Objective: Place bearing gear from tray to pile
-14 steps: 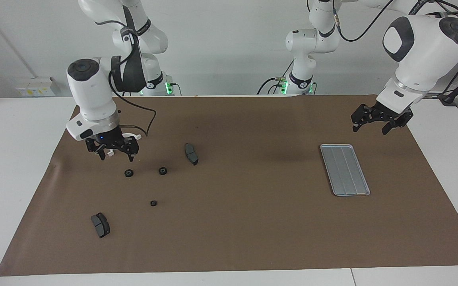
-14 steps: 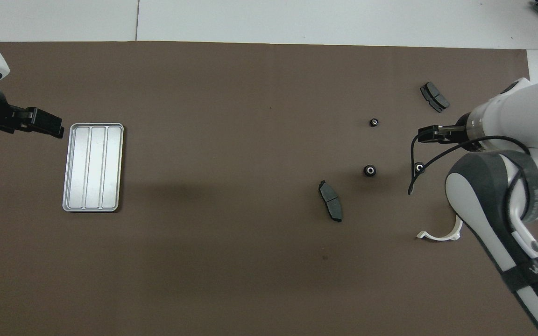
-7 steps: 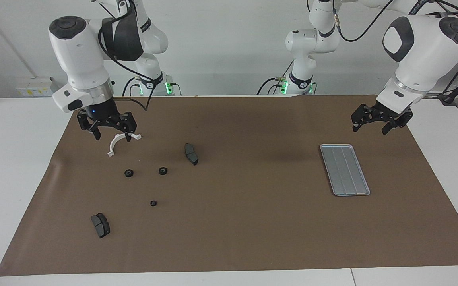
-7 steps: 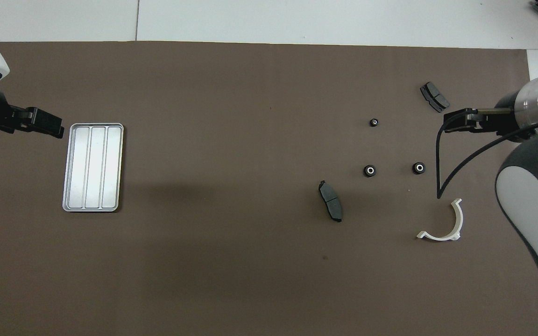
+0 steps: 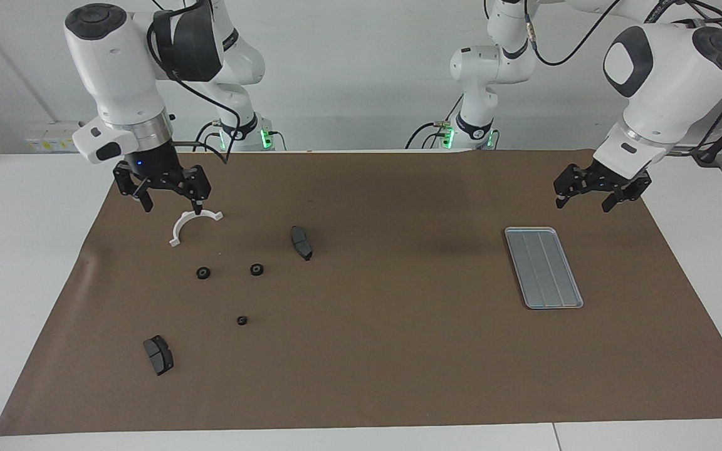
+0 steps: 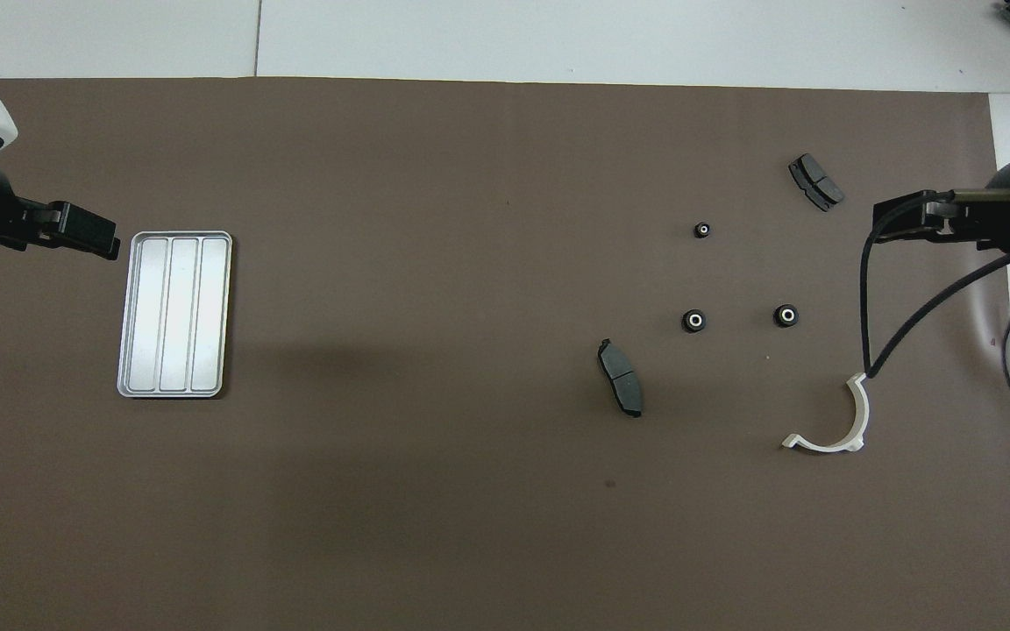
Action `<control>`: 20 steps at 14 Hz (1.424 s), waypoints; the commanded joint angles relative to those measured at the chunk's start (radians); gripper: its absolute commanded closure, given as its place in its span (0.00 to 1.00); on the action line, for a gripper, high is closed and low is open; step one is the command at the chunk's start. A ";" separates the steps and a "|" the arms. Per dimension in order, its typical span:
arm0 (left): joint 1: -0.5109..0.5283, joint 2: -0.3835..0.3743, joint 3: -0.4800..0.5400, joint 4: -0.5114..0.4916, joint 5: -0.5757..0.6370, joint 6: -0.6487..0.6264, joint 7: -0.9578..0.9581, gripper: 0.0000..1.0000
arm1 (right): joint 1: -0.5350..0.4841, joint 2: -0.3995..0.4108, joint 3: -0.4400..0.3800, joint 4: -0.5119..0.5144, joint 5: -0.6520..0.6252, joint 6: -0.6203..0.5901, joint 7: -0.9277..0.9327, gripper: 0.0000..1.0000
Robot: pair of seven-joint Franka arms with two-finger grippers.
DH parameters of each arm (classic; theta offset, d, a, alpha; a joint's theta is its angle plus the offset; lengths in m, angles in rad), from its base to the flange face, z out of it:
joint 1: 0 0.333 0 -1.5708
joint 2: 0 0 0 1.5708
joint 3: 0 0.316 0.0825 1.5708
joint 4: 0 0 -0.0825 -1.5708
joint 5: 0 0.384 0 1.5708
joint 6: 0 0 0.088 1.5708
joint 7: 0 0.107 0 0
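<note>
The silver ridged tray (image 5: 543,267) (image 6: 174,314) lies empty at the left arm's end of the mat. The pile is at the right arm's end: a white half-ring bracket (image 5: 193,225) (image 6: 831,421), two dark brake pads (image 5: 301,242) (image 5: 158,354) and three small black bearing gears (image 5: 203,273) (image 5: 257,270) (image 5: 242,321), all on the mat. My right gripper (image 5: 173,203) (image 6: 899,219) is open and empty, raised over the mat beside the bracket. My left gripper (image 5: 583,202) (image 6: 88,235) is open and empty, and waits in the air beside the tray.
A brown mat (image 5: 398,351) covers most of the white table (image 5: 22,250). A black cable (image 6: 873,298) hangs from the right arm over the bracket.
My right gripper has risen almost straight up from well above the mat, which uncovers the bracket. The gears stay on the mat. The left arm has not moved.
</note>
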 commanded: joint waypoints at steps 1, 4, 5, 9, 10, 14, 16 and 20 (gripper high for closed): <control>0.001 -0.033 0.001 -0.040 0.017 0.019 0.008 0.00 | 0.037 -0.005 -0.044 0.025 0.019 -0.060 0.007 0.00; 0.001 -0.033 0.001 -0.040 0.017 0.019 0.008 0.00 | 0.085 -0.019 -0.118 0.025 0.028 -0.106 0.006 0.00; 0.001 -0.033 0.001 -0.040 0.017 0.019 0.008 0.00 | 0.097 -0.022 -0.121 0.024 0.036 -0.129 0.015 0.00; 0.001 -0.033 0.001 -0.040 0.017 0.019 0.008 0.00 | 0.175 -0.033 -0.185 0.010 0.045 -0.177 0.030 0.00; 0.001 -0.033 0.001 -0.040 0.017 0.019 0.008 0.00 | 0.180 -0.037 -0.187 0.005 0.045 -0.171 0.033 0.00; 0.001 -0.033 0.001 -0.040 0.017 0.019 0.008 0.00 | 0.214 -0.039 -0.218 -0.004 0.045 -0.166 0.033 0.00; 0.001 -0.033 0.001 -0.040 0.017 0.019 0.008 0.00 | 0.204 -0.039 -0.219 -0.006 0.058 -0.168 0.033 0.00; 0.001 -0.033 0.001 -0.040 0.017 0.019 0.009 0.00 | 0.191 -0.039 -0.221 -0.015 0.078 -0.163 0.029 0.00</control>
